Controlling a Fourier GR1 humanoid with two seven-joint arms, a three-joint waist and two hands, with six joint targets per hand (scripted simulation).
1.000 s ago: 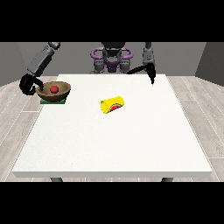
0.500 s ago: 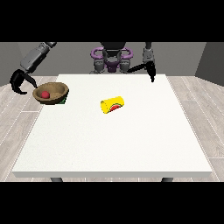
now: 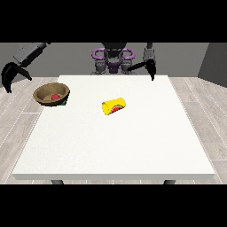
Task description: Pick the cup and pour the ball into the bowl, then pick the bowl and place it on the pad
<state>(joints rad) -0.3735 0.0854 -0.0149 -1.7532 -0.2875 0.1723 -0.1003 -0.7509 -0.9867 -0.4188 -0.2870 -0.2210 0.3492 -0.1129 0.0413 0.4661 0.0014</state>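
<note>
Brown bowl (image 3: pixel 52 94) at the table's (image 3: pixel 133 146) far corner, view's left side, resting on a dark green pad (image 3: pixel 64 102), only a sliver of which peeks out at the bowl's near right edge. Red ball (image 3: pixel 55 96) inside the bowl. Yellow cup (image 3: pixel 114 106) lying on its side near table centre, well apart from the bowl, mouth turned toward view's left, red-and-green melon print facing the camera. Hand at the view's left (image 3: pixel 12 76) off the table edge, raised, well apart from the bowl, fingers spread and pointing down, holding nothing. Hand at the view's right (image 3: pixel 151 70) hanging over the far table edge, fingers pointing down, nothing in it; spread of fingers too small to tell. Robot torso (image 3: pixel 113 60) behind the far edge, purple rings at the hips.
</note>
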